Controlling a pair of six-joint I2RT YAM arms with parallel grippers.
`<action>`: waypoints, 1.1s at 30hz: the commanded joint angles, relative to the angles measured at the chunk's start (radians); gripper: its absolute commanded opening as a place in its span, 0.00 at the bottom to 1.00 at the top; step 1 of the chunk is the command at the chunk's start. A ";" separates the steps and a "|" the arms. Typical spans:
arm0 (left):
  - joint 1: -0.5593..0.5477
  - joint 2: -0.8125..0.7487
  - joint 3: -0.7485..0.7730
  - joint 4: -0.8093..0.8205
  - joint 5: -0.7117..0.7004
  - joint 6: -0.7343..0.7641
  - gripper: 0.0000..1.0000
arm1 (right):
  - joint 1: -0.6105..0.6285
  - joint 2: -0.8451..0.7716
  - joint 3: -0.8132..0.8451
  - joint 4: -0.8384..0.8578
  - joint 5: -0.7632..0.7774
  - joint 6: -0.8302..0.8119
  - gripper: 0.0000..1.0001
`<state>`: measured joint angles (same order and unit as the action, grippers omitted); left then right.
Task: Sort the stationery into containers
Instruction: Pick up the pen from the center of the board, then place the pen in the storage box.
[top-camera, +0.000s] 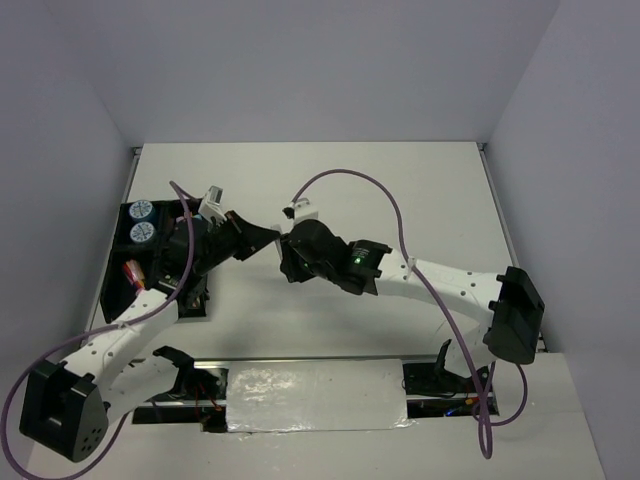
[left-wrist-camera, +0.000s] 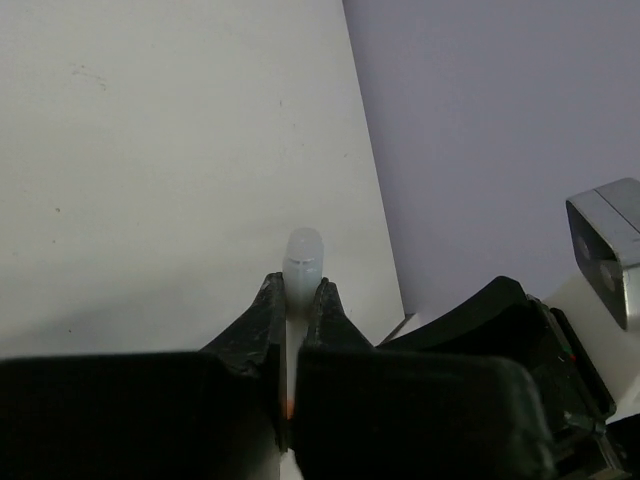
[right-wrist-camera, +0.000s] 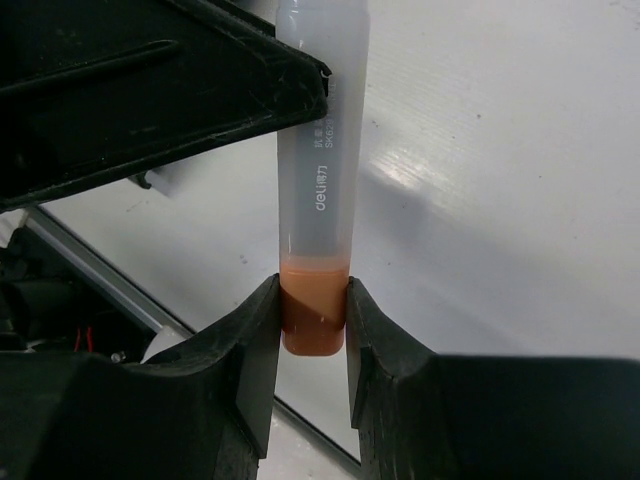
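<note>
While the stick (right-wrist-camera: 322, 170) hangs mid-air beside the tray (top-camera: 118, 295), left gripper (left-wrist-camera: 297, 295) clenched on its clear cap, right gripper (right-wrist-camera: 312, 300) clamping its orange end, cap may pull off if arms part, or early release drops it.

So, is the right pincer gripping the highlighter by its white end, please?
No, the right pincer clamps the highlighter at its orange end, seen in the right wrist view.
</note>
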<state>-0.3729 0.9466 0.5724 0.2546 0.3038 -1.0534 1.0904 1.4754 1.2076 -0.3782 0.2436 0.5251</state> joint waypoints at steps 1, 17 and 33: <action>-0.014 0.050 0.049 0.086 0.083 -0.002 0.00 | 0.003 0.017 0.070 0.085 -0.017 -0.030 0.00; -0.014 0.026 0.127 -0.027 -0.006 0.116 0.00 | -0.024 -0.076 -0.020 0.185 -0.076 -0.063 0.61; 0.379 0.332 0.507 -0.555 -0.299 0.507 0.00 | -0.041 -0.358 -0.164 0.101 -0.067 -0.137 0.70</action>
<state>-0.0395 1.1820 1.0245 -0.2180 0.0589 -0.6449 1.0557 1.1923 1.0657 -0.2760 0.1619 0.4301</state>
